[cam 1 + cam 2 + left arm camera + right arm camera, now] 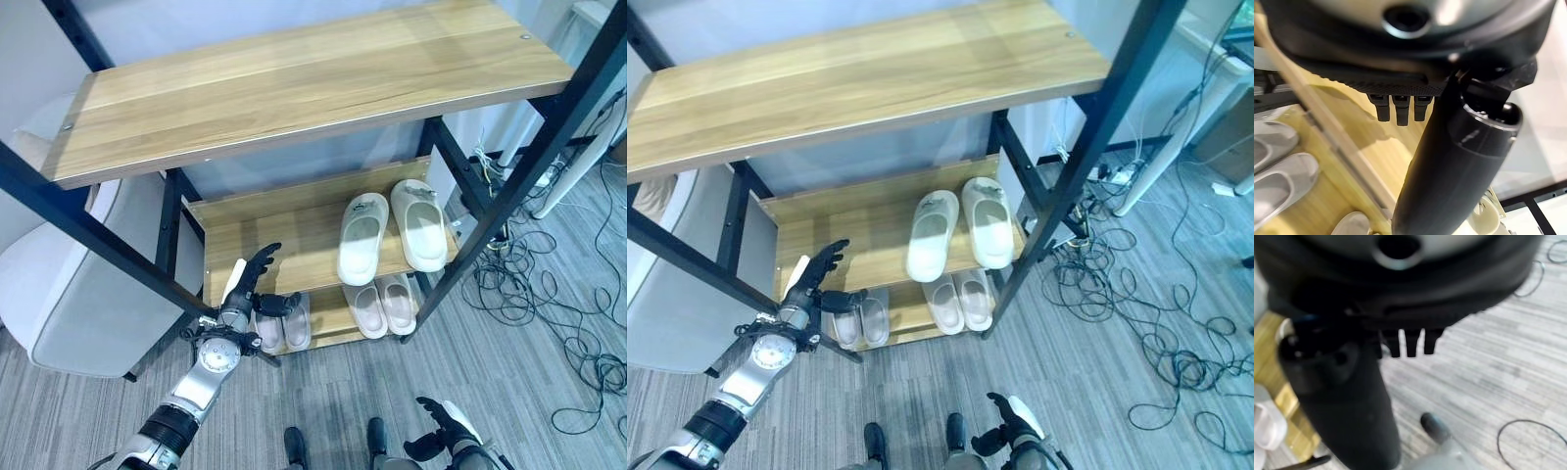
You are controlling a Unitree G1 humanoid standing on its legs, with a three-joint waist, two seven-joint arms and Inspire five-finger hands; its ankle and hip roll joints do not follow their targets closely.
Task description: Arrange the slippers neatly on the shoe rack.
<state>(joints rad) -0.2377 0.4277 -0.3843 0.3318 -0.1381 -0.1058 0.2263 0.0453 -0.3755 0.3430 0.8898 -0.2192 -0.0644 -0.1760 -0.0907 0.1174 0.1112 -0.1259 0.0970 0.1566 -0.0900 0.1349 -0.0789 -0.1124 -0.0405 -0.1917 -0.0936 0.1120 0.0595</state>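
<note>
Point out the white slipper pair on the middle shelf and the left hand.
white slipper pair (363, 238), left eye view, on the left slipper's strap.
left hand (245, 290), left eye view, on the palm.

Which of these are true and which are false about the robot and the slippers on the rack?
1. A white pair of slippers lies on the middle shelf. True.
2. The left hand is holding a slipper. False: its fingers are straight and hold nothing.
3. Two pairs sit on the bottom shelf. True: a pinkish pair and a greyish pair.
4. Slippers cover the top shelf. False: it bears no slippers.
5. The right hand rests on the middle shelf. False: it hangs low over the floor.
</note>
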